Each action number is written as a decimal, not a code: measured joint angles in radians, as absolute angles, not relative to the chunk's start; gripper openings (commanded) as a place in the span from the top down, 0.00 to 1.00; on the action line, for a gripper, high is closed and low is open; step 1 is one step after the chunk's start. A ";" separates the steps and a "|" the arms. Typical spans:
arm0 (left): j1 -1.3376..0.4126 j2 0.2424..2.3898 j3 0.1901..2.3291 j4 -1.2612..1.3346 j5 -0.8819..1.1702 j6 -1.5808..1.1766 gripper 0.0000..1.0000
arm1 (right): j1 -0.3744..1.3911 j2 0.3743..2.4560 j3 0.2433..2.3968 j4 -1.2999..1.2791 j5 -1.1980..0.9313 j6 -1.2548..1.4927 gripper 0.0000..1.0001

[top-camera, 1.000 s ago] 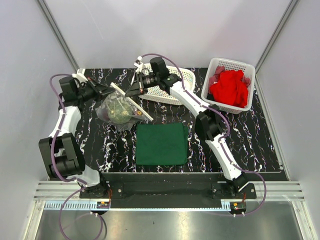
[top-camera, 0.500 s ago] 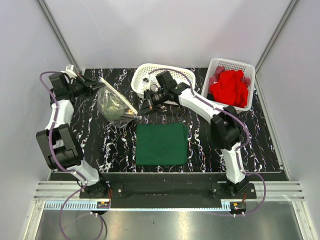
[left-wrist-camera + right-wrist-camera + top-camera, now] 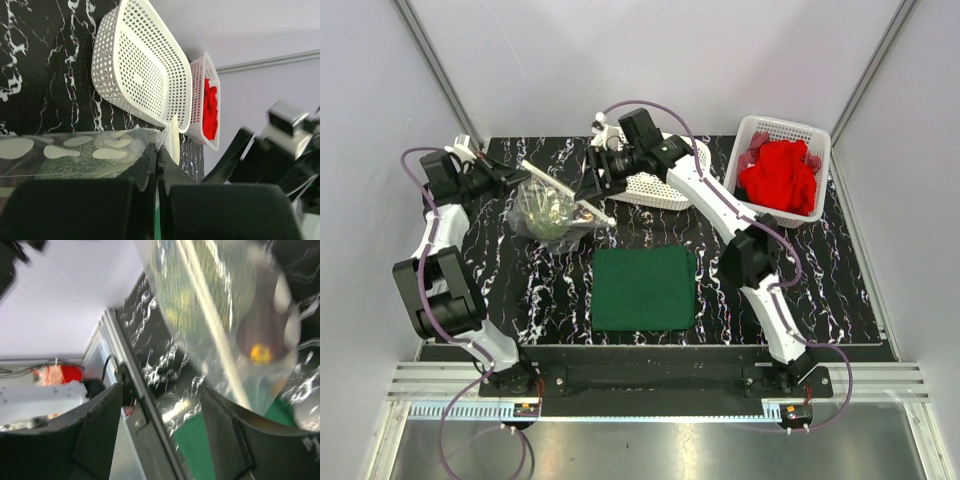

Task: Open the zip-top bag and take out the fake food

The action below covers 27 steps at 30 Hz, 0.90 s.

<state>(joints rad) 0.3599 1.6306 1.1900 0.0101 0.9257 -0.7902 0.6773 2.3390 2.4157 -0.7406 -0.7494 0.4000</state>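
Left gripper [image 3: 156, 150] clamped tight on the zip-top bag [image 3: 548, 205] edge. Right gripper [image 3: 161, 390] jaws wide apart, bag just ahead of them, contact unclear. Bag at table's [image 3: 840, 290] 10 o'clock, fake food [image 3: 552, 218] inside, green cloth [image 3: 643, 288] at its 5 o'clock.

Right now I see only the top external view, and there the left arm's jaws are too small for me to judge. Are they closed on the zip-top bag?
Observer: Yes. In the left wrist view the left jaws are shut, and the clear edge of the zip-top bag runs in between their tips.
Operator: And the right jaws, do they hold the other side?
Observer: No. In the right wrist view the right jaws stand wide apart, with the bag in front of them, not clamped.
Operator: What lies inside near that end?
Observer: A small orange bit shows there through the film.
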 measured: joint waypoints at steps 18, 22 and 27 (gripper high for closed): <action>0.316 1.575 1.039 0.413 1.131 -0.929 1.00 | 0.642 2.493 2.603 -0.806 -0.775 0.416 0.67; 0.308 1.575 1.039 0.422 1.142 -0.936 1.00 | 0.643 2.504 2.603 -0.786 -0.798 0.416 0.73; 0.304 1.575 1.039 0.414 1.144 -0.934 1.00 | 0.653 2.517 2.603 -0.772 -0.824 0.416 0.85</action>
<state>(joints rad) 0.3038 1.5745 1.0386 0.4137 1.1442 -0.9344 0.6533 2.5172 2.6034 -0.7715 -0.8238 0.4164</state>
